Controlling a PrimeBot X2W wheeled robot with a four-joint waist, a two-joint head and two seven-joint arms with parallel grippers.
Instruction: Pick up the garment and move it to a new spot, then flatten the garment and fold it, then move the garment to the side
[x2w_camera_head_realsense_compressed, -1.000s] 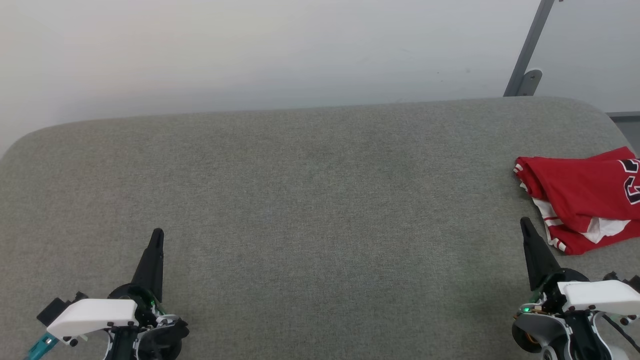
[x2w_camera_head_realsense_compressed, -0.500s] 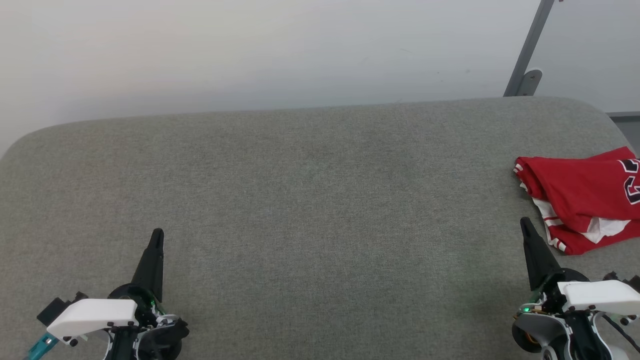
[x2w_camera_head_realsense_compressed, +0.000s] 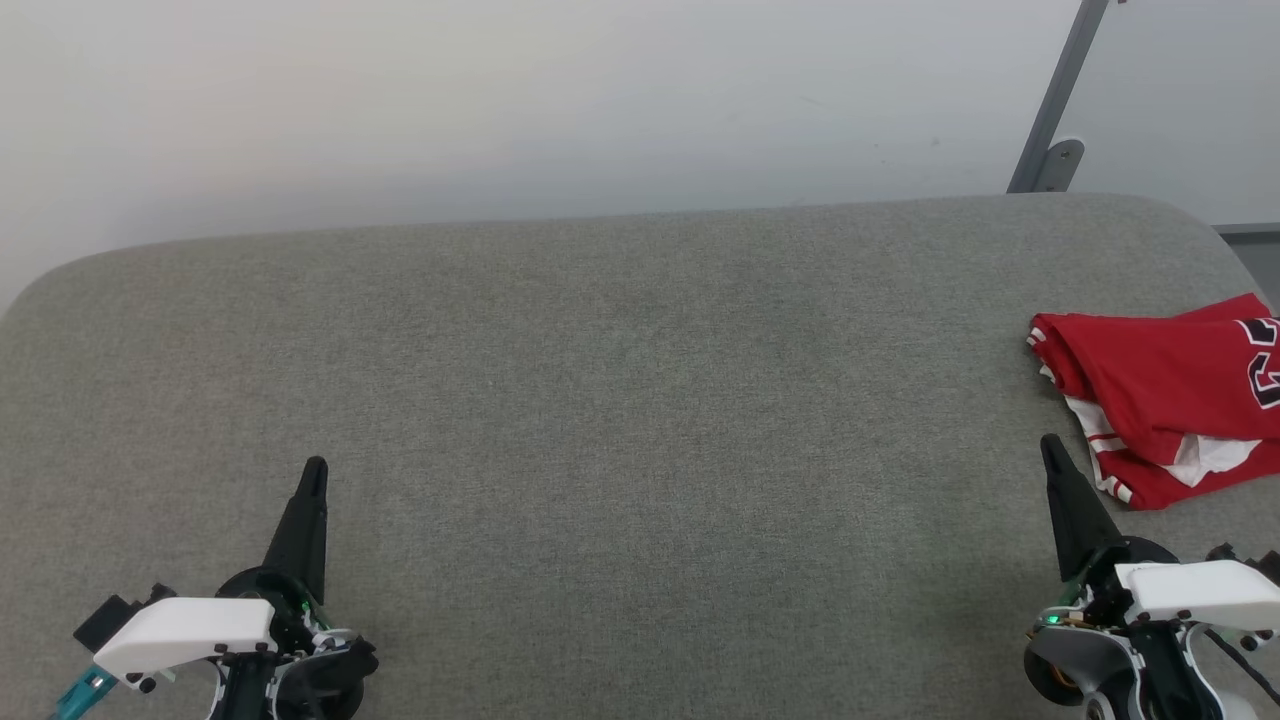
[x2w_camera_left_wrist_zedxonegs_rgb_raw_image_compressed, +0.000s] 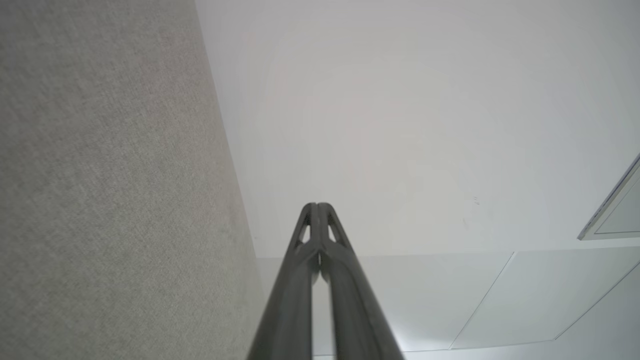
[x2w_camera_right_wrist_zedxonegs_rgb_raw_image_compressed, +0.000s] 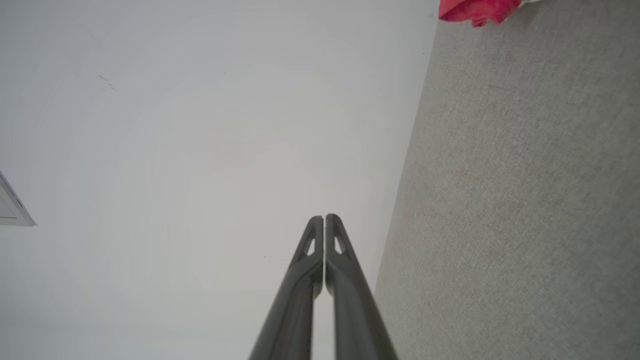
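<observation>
A grey fabric-covered table (x2w_camera_head_realsense_compressed: 600, 380) is stretching wide before the robot, with the folded red garment (x2w_camera_head_realsense_compressed: 1160, 400) lying at its right edge. The left gripper (x2w_camera_head_realsense_compressed: 314, 472) and right gripper (x2w_camera_head_realsense_compressed: 1052, 448) are sitting over the near side, each with fingers pressed together and empty, pointing toward the wall (x2w_camera_head_realsense_compressed: 500, 100).
</observation>
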